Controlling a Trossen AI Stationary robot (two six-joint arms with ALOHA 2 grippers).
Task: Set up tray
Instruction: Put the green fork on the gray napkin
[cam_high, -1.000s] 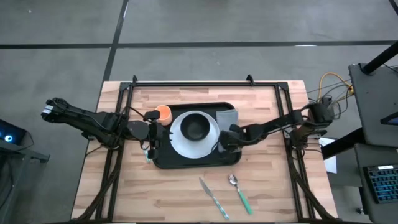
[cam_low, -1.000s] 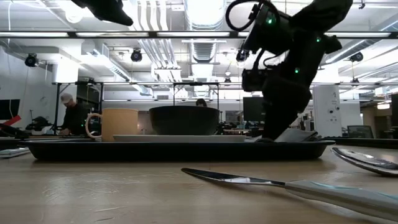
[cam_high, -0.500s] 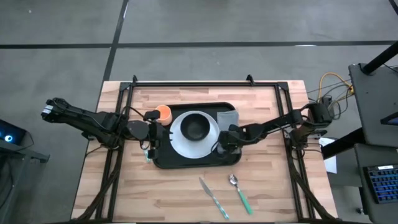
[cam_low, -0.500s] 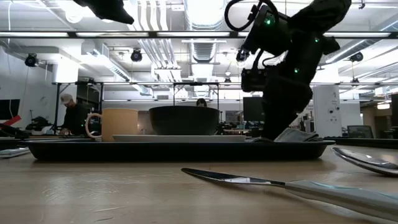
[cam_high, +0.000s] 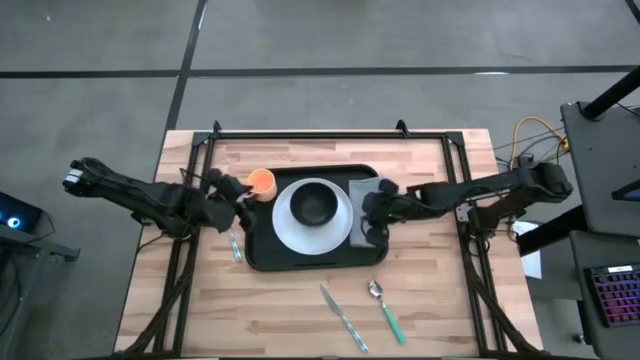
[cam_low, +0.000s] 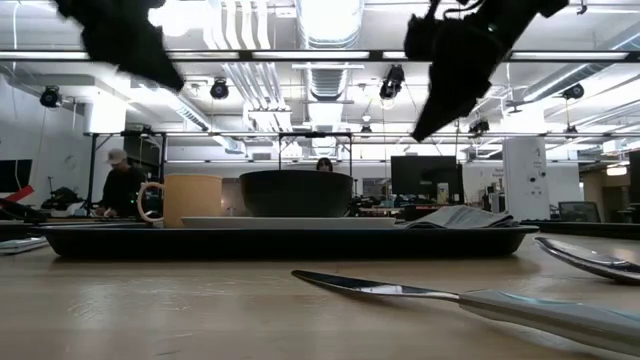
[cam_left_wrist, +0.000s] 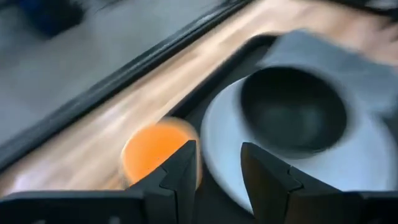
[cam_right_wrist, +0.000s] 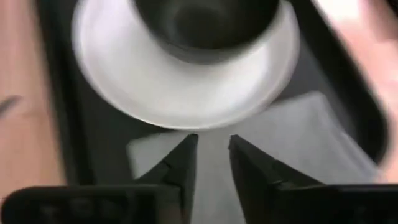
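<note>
The tray (cam_high: 262, 255), black with a raised rim, lies flat at the middle of the wooden table (cam_high: 440, 310). It looks stiff and fairly light on its own, but its load would make it heavier and prone to tipping. The rim at the two short ends seems the best hold, kept level. On it sit a white plate (cam_high: 286, 226) carrying a dark bowl (cam_high: 317, 206), an orange cup (cam_high: 262, 181) at one corner and a grey folded napkin (cam_high: 364, 188) beside the plate. The right gripper (cam_high: 368, 225) hangs above the napkin, jaws narrowly apart and empty. The left gripper (cam_high: 238, 194) hovers near the cup, jaws likewise parted, holding nothing. A knife (cam_high: 343, 317) and a green-handled spoon (cam_high: 384, 310) lie on the table near the tray.
</note>
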